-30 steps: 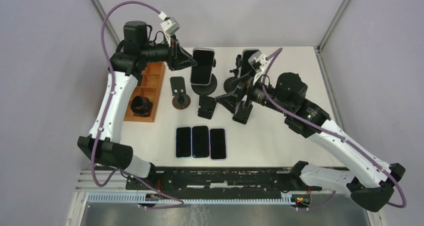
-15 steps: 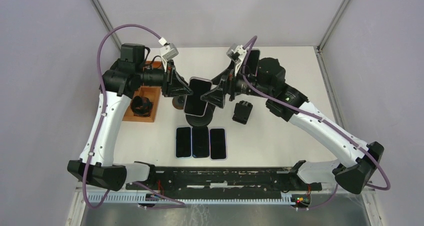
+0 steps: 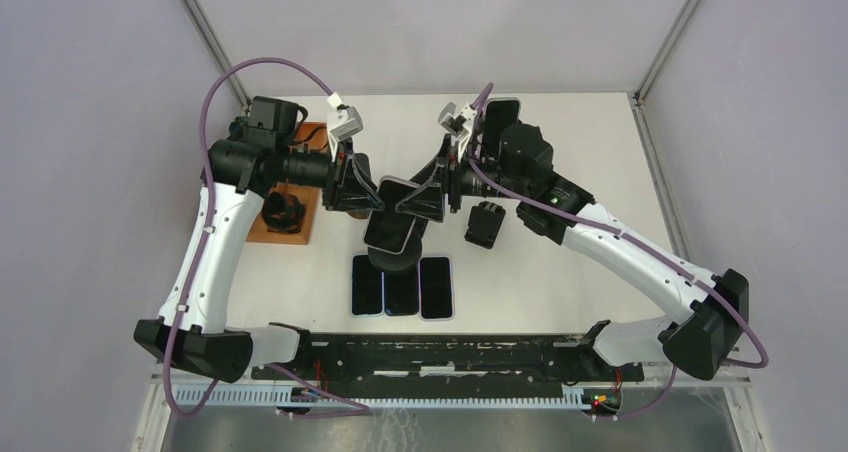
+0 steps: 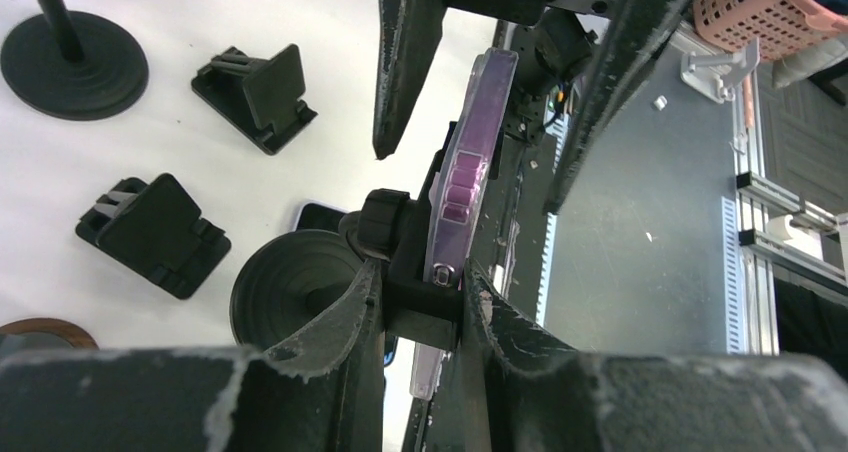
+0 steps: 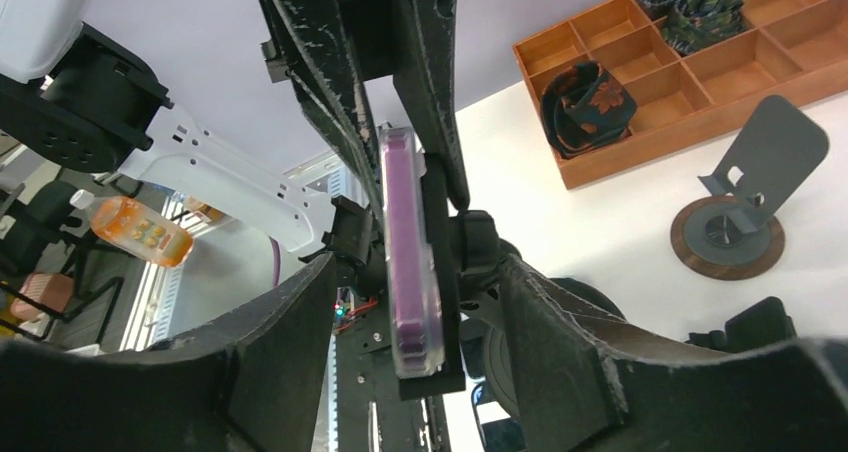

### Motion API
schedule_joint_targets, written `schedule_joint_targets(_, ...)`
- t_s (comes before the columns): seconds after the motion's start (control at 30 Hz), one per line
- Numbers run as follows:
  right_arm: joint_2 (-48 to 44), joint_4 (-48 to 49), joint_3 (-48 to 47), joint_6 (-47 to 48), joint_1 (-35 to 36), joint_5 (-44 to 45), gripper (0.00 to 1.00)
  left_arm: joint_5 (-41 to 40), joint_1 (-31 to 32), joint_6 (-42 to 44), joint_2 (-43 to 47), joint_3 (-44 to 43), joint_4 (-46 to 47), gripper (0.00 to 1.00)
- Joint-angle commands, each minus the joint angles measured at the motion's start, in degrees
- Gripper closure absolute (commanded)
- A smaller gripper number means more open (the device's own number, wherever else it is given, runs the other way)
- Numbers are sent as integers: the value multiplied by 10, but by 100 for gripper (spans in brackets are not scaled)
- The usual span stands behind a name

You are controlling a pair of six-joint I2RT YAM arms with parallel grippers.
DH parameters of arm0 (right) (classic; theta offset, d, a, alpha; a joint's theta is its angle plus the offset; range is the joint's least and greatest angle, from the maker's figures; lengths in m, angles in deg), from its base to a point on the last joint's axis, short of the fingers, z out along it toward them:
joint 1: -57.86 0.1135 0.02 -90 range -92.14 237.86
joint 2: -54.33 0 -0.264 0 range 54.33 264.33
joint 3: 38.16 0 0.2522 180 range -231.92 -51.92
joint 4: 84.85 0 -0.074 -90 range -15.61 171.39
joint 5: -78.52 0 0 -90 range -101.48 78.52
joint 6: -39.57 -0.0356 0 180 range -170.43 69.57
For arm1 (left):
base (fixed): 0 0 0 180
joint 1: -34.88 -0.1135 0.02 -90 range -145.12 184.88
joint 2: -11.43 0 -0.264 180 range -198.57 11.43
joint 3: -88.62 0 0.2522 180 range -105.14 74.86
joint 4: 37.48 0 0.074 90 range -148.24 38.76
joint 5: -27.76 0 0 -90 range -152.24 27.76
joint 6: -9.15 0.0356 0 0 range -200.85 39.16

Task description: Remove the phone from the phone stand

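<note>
Phone [image 3: 388, 230] screen: edge-on in both wrist views, face not readable
Phone stand [image 3: 392, 264]: base mostly under the phone in the top view
Middle flat phone [image 3: 401, 298]: top end covered by the stand's base
Rear phone [image 3: 505, 110]: lower part behind the right arm [image 3: 620, 247]
Wooden tray [image 3: 303, 222]: middle behind the left arm [image 3: 215, 232]

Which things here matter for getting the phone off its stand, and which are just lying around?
In the job: phone, phone stand, left gripper, right gripper.
Lying about: three flat phones, empty black stand, wooden tray.
</note>
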Motion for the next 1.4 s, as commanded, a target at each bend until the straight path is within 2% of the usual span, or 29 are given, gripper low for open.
schedule_joint_targets(0.0, 18, 43, -8, -16, -1, -25, 38, 63, 5, 47, 6, -12, -13, 98)
schedule_joint_targets(0.1, 23, 60, -1, -28, -1, -37, 53, 64, 5, 50, 7, -13, -13, 98)
schedule_joint_targets(0.17, 22, 70, 7, -33, 0, -37, 71, 64, 5, 51, 7, -13, -14, 98)
schedule_joint_targets(0.23, 20, 79, 13, -39, -1, -35, 96, 62, 6, 53, 5, -10, -14, 98)
schedule_joint_targets(0.27, 19, 80, 13, -41, -1, -32, 100, 59, 6, 54, 5, -9, -14, 92)
schedule_joint_targets(0.33, 15, 87, 16, -52, -2, -26, 100, 51, 6, 58, 4, -6, -14, 67)
schedule_joint_targets(0.43, 2, 131, 34, -91, -7, -27, 100, 30, 6, 70, 7, -7, -24, 20)
schedule_joint_targets(0.47, -4, 145, 42, -103, -10, -29, 100, 23, 6, 76, 11, -6, -25, 9)
schedule_joint_targets(0.5, -11, 156, 48, -113, -13, -29, 100, 16, 6, 79, 16, -6, -26, 2)
schedule_joint_targets(0.73, -68, 194, 103, -172, -45, -55, 100, -13, 5, 105, 48, 0, -23, 0)
schedule_joint_targets(0.9, -119, 277, 160, -251, -61, -70, 100, -32, 4, 162, 64, 63, -13, 0)
schedule_joint_targets(1.1, -152, 400, 253, -406, -60, -49, 100, 37, 4, 185, 91, 148, 21, 0)
schedule_joint_targets(1.27, -188, 318, 257, -377, -33, -7, 100, 46, 4, 178, 110, 185, 78, 0)
schedule_joint_targets(1.37, -187, 300, 252, -372, -15, 1, 100, 54, 5, 185, 108, 197, 68, 0)
